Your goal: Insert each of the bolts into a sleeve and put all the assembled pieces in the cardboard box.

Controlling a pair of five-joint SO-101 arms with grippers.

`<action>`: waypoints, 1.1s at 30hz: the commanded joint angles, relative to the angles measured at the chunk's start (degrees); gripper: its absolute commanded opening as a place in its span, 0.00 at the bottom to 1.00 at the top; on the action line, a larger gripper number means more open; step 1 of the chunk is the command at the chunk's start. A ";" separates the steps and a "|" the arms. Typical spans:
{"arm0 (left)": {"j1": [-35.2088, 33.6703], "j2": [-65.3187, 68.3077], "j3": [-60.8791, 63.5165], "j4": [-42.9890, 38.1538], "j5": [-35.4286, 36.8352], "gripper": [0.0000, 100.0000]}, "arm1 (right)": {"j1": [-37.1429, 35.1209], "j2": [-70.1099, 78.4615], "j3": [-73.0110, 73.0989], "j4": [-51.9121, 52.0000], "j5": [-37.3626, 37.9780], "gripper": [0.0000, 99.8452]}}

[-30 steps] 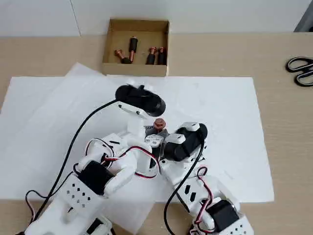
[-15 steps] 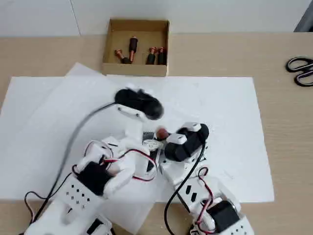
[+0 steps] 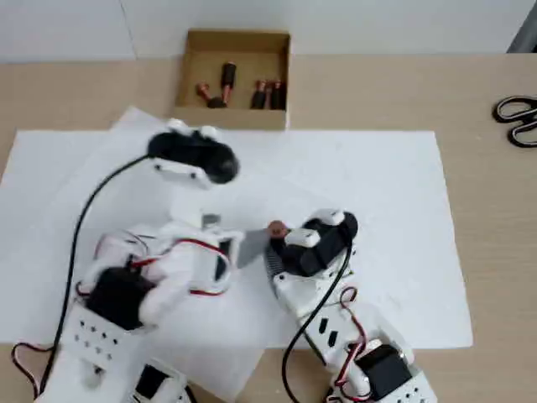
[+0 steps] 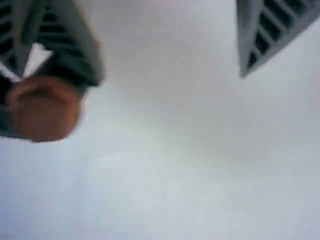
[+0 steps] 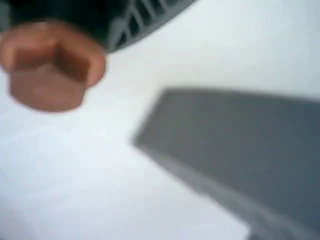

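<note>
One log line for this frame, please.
right tool shut on copper-coloured metal bolt | left tool open, beside it | brown cardboard box holds sleeved bolts

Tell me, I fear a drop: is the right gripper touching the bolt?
Touching. The right wrist view shows the bolt with its copper head tight against a ribbed finger of the right gripper, no gap.

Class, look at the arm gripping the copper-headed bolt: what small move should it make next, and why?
Probably lift the bolt off the paper and start toward the cardboard box. The right gripper is shut on it, the left gripper stands open just beside it, and other pieces lie in the box.
</note>
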 commanded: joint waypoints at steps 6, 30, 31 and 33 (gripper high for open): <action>-14.15 -0.70 -6.11 4.66 -2.64 0.26 | 2.24 1.36 -2.46 1.01 -0.18 0.00; -16.26 -0.70 -6.02 4.75 -2.64 0.26 | 14.55 104.92 -73.85 -40.92 2.55 0.00; -16.26 -0.70 -6.02 4.75 -2.64 0.26 | 14.46 108.35 -76.22 -43.12 2.55 0.00; -16.26 -0.70 -6.02 4.75 -2.64 0.26 | 14.20 114.86 -80.53 -47.87 2.55 0.00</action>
